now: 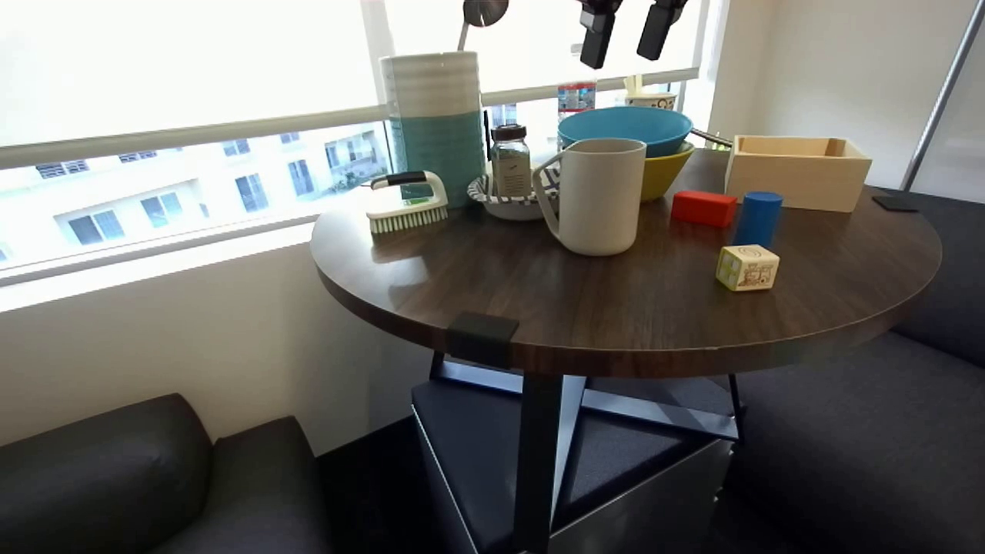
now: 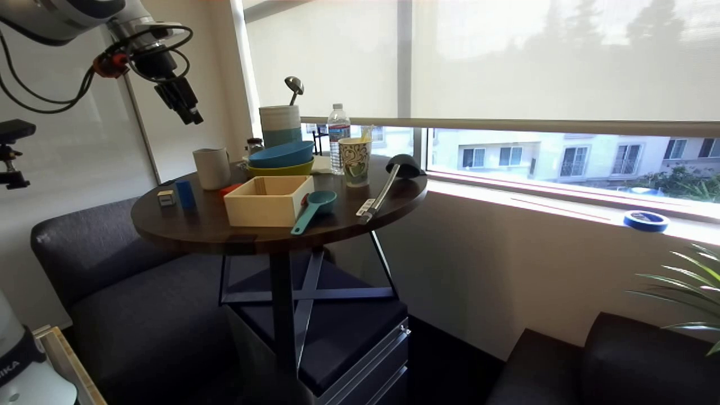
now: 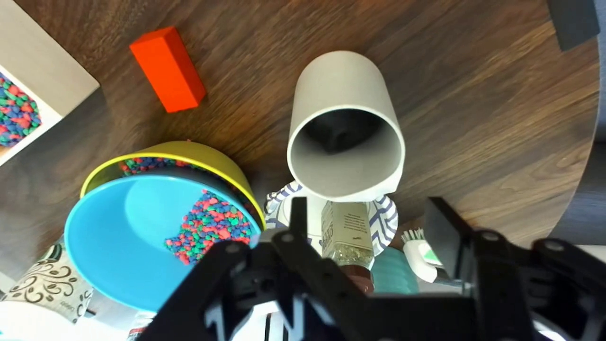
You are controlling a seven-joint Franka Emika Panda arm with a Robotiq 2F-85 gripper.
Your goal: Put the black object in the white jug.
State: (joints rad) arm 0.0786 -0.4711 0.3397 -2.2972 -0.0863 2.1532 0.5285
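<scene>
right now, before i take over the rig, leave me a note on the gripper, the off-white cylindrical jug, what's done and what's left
Gripper: the black two-finger gripper is open with nothing between its fingers, raised above the round dark-brown wooden table.
Jug: the off-white cylindrical jug stands upright on the table.
Black object: a small black lump shows inside the jug in the wrist view; shadow blurs its outline.
Done: the lump looks to be in the jug.
Left: probably only moving the gripper clear.

Both exterior views face the table (image 1: pixel 616 308) from different sides — the wrist view (nearer) looks down into the jug (image 3: pixel 345 168).
</scene>
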